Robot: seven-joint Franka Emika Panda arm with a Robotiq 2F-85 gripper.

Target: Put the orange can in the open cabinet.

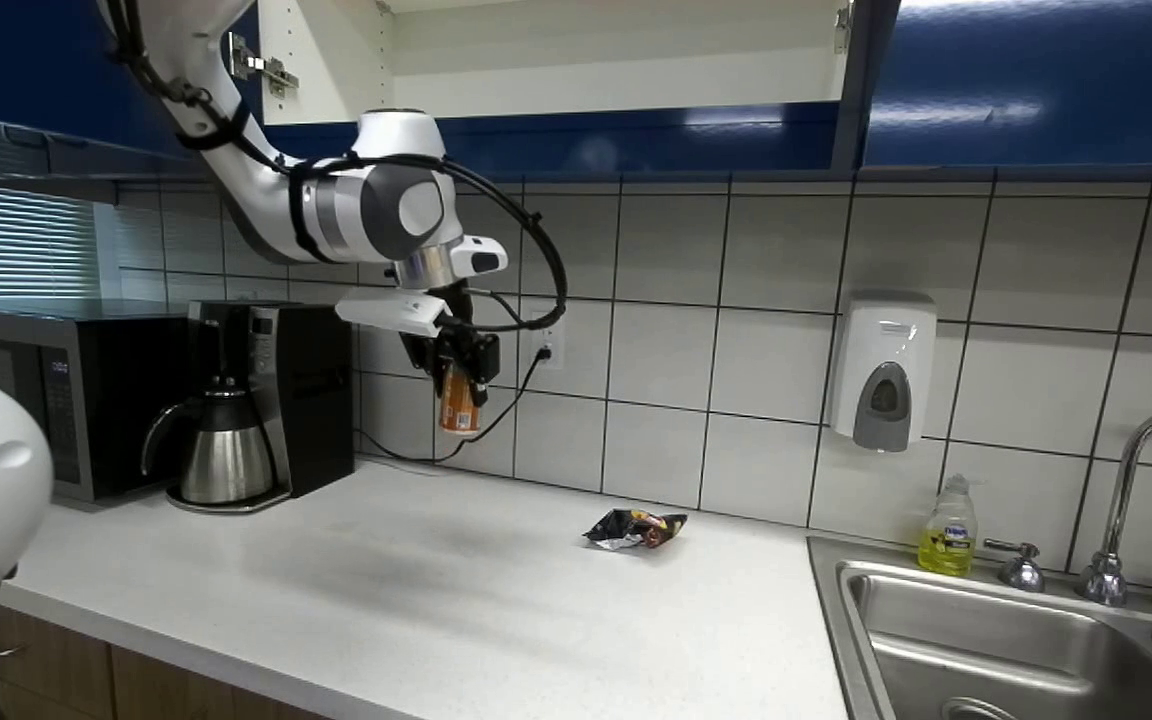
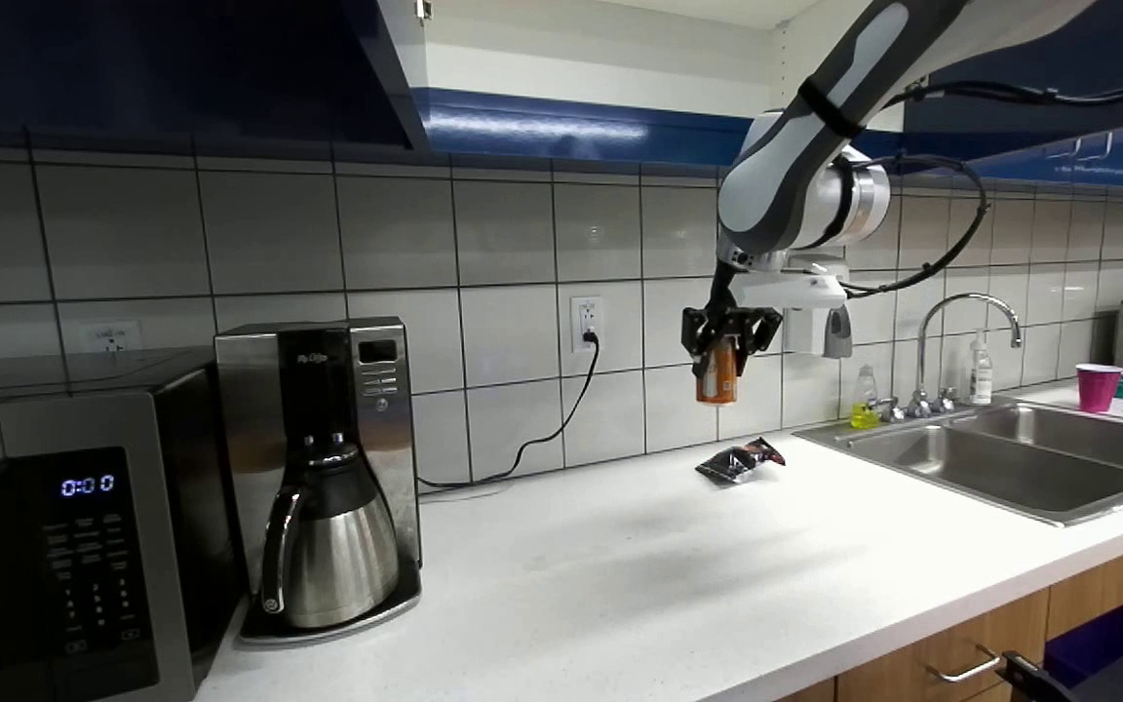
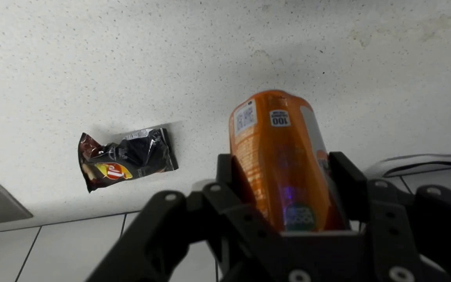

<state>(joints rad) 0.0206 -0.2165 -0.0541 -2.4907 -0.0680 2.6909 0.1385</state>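
Observation:
The orange can (image 1: 459,408) hangs in the air, well above the white counter, in both exterior views (image 2: 716,382). My gripper (image 1: 463,378) is shut on it from above, one black finger on each side. In the wrist view the can (image 3: 278,137) fills the space between the fingers (image 3: 282,172); its upper part is hidden in the gripper. The can is close to upright. The open cabinet (image 1: 616,65) is overhead on the wall, with a pale interior and a blue lower edge, above and behind the gripper. It also shows in an exterior view (image 2: 600,49), partly hidden by the arm.
A crumpled dark packet (image 1: 636,528) lies on the counter (image 1: 416,590) near the wall. A coffee maker (image 2: 328,468) and microwave (image 2: 84,526) stand on one side, a steel sink (image 1: 976,620) on the other. A soap dispenser (image 1: 886,370) and a plugged cord (image 2: 561,429) are on the wall.

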